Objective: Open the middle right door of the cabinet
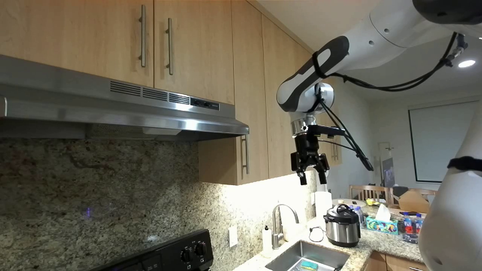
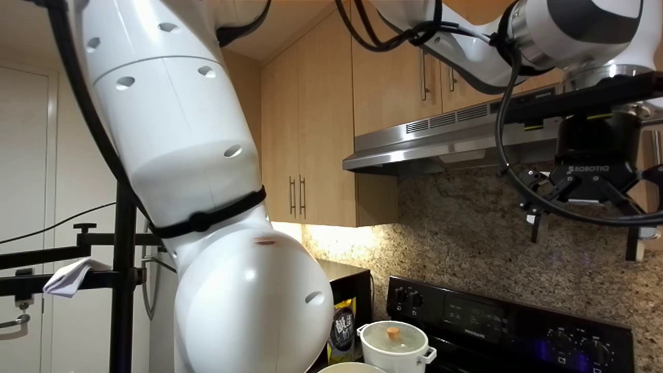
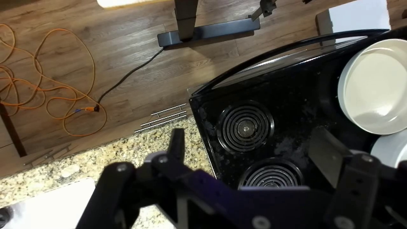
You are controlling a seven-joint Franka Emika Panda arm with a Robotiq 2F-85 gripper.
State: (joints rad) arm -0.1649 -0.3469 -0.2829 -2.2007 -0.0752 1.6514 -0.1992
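Observation:
The middle right door (image 1: 196, 49) of the cabinet (image 1: 247, 86) is shut in an exterior view, above the range hood. Its vertical metal bar handle (image 1: 169, 47) runs along its left edge. In an exterior view the arm hides much of this door (image 2: 457, 99), while its handle (image 2: 451, 77) partly shows. The twin short door (image 1: 94, 34) beside it is shut too. My gripper (image 1: 313, 180) points down, lower than the door and apart from it. Its fingers are spread with nothing between them, also in an exterior view (image 2: 587, 241) and the wrist view (image 3: 251, 136).
The steel range hood (image 1: 150, 109) juts out under the short doors. Taller cabinet doors (image 1: 250, 90) stand beside it. The black stove (image 3: 295, 95) lies below, with a white pot (image 3: 376, 86). A faucet (image 1: 278, 226) and a pressure cooker (image 1: 342, 227) stand on the counter.

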